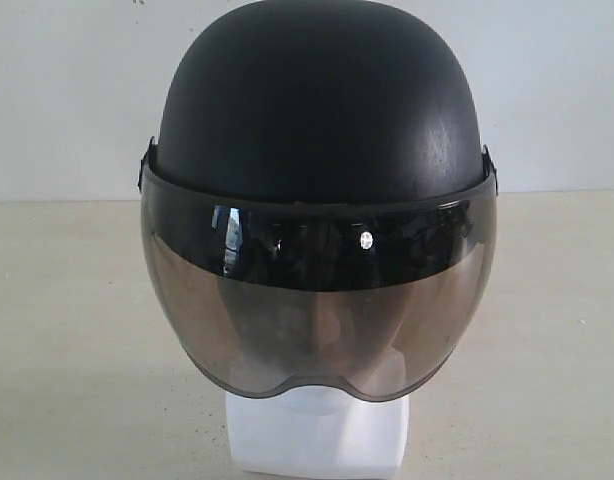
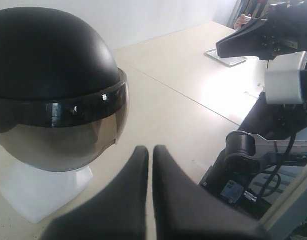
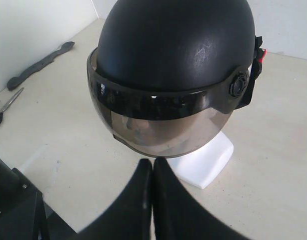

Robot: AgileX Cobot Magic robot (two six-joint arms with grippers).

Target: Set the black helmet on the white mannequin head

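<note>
The black helmet sits on the white mannequin head, filling the centre and upper frame of the exterior view. Its visor covers the face; only the neck base shows, at bottom centre. Placement looks complete. Check that the shell sits level and route any withdrawal clear of the visor rim. The left gripper and right gripper stand apart from the helmet, jaws pressed together, empty. A beige table carries the head, with a white wall behind.
</note>
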